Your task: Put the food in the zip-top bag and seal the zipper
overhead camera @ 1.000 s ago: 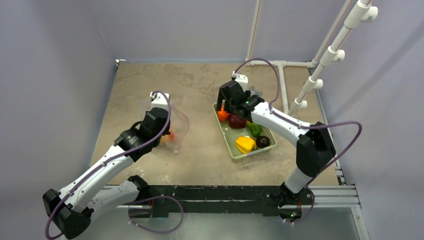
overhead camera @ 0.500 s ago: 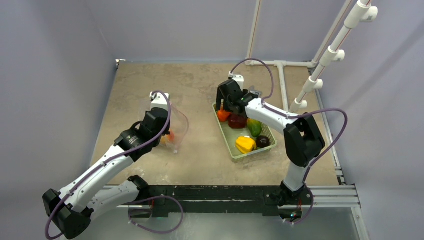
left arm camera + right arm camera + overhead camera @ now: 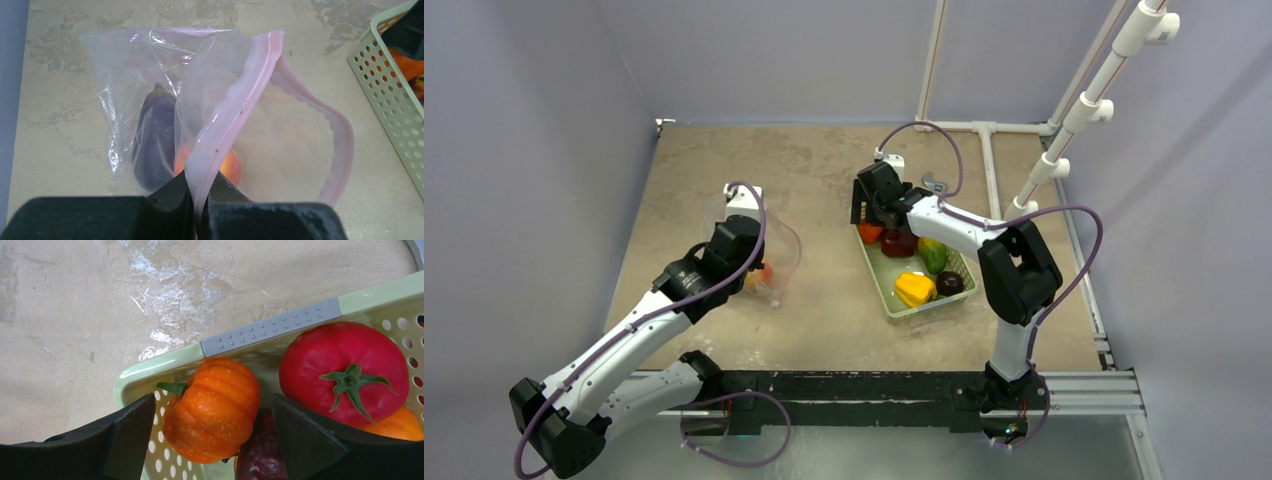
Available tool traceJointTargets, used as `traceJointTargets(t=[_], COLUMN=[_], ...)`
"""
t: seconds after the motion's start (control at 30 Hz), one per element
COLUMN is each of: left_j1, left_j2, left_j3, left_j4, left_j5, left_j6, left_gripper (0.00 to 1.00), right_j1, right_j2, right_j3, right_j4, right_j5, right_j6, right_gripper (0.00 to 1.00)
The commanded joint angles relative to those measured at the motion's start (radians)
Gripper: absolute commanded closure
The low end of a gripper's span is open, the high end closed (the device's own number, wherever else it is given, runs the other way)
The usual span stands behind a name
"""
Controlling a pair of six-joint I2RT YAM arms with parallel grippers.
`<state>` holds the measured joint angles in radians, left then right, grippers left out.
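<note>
Zip-top bag (image 3: pixel 130 60), crinkly clear film, pink zipper (image 3: pixel 239 110)

Overhead view: the right arm (image 3: pixel 1014 268) has folded in tighter than it was a second ago. Its elbow, which then sat out toward the counter's 3 o'clock edge, has swung toward 9 o'clock and now stands just beside the light green basket (image 3: pixel 894 298). The right end effector (image 3: pixel 870 218) has come down a little over the basket's far-left corner. In the wrist view, its spread fingers flank the orange ridged toy vegetable (image 3: pixel 212 410) lying in that corner.
</note>
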<state>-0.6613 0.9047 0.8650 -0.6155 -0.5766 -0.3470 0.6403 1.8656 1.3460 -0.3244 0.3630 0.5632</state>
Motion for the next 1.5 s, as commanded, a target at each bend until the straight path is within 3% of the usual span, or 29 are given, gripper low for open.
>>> traceJointTargets(t=[0.0,0.33,0.63,0.73,1.03,1.47], left_j1=[0.004,0.004,0.004,0.003,0.003,0.004], left_j2=[-0.014,-0.015,-0.014,-0.016,-0.014,-0.013], left_j3=[-0.003,-0.003,-0.002,-0.003,-0.003,-0.001], left_j4=[0.032,0.032,0.031,0.03,0.031,0.033], left_j5=[-0.012,-0.01,-0.01,-0.01,-0.008,-0.01], left_j6=[0.008,0.008,0.008,0.007,0.008,0.008], left_gripper=[1.0,1.0,1.0,1.0,1.0,1.0], right_j1=[-0.005,-0.004,-0.005,-0.005,-0.005,0.051], right_j2=[-0.006,-0.006,-0.047,-0.075,-0.192,-0.409], right_j3=[-0.011,-0.046,-0.044,-0.039,-0.038,-0.06], right_j4=[0.036,0.039,0.013,-0.013,-0.048,0.007], right_j5=[-0.009,-0.01,0.019,0.047,0.061,-0.108], right_j6=[-0.009,-0.005,0.006,0.018,0.034,-0.042], right_gripper=[0.14,0.26,0.63,0.69,0.77,0.8])
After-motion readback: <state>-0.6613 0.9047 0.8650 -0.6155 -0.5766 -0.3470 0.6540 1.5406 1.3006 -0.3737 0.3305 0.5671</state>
